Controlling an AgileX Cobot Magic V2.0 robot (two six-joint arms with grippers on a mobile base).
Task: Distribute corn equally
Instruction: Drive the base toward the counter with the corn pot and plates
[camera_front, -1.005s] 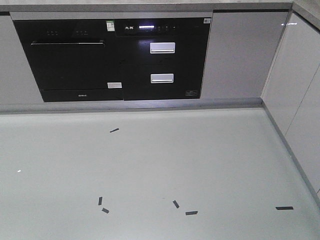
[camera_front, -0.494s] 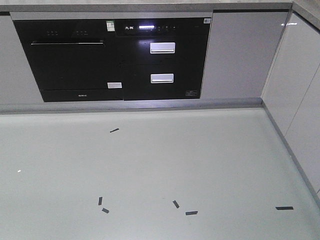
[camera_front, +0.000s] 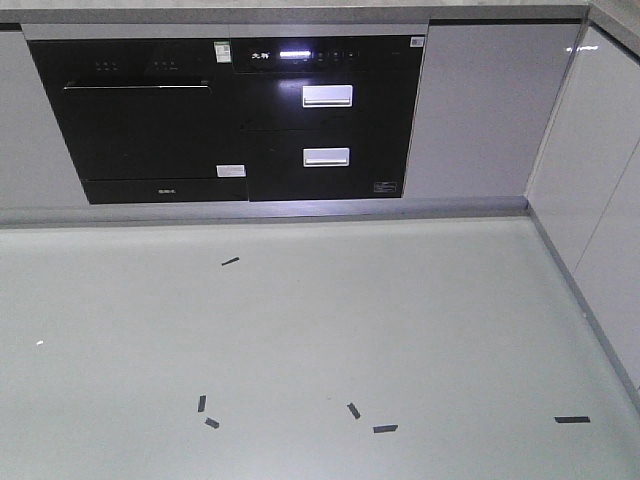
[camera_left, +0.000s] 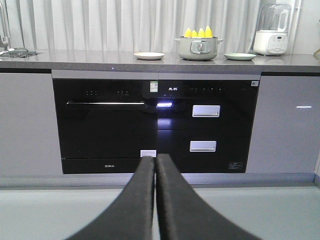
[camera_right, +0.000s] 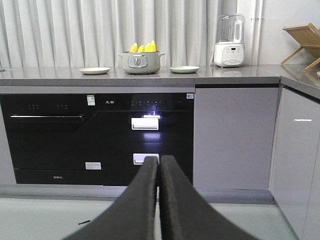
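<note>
Front view: six black tape marks (camera_front: 230, 261) lie on the floor (camera_front: 300, 330).

Left wrist view: the left hand (camera_left: 155, 162) is clenched and empty. Four corn (camera_left: 198, 33) tips stand in one pot (camera_left: 198, 48) on the table (camera_left: 75, 59), between two plates (camera_left: 148, 55).

Right wrist view: the right hand (camera_right: 159, 161) is clenched and empty. The corn is blurry, perhaps four.

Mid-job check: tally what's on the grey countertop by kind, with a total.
Grey-green round cooking pot: 1
Yellow corn cobs, tips showing above its rim: 4
Small round plates, cream and pale green: 2
White blender with clear jug: 1
Wooden folding rack: 1
Total: 9
</note>
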